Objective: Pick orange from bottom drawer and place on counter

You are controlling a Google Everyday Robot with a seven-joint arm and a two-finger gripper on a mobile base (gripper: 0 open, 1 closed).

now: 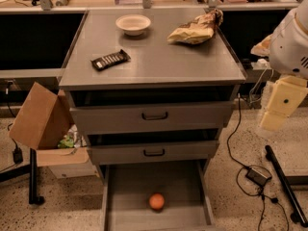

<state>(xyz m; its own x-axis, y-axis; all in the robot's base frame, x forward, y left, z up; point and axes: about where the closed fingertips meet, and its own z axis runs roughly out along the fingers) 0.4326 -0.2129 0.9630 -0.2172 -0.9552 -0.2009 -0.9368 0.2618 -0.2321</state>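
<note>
The orange (156,201) lies near the front middle of the open bottom drawer (127,186), the lowest grey tray of the cabinet. The counter (159,57) is the flat grey cabinet top. My gripper (280,105) hangs as a pale yellow piece under the white arm at the right edge. It is beside the cabinet and higher than the counter, well above and to the right of the orange, and touches nothing.
On the counter are a white bowl (133,24), a dark snack bar (110,59) and a crumpled chip bag (196,29). Two shallower drawers (154,115) stand slightly open. A cardboard box (39,115) is at the left. Cables and a power brick (258,175) lie on the floor at the right.
</note>
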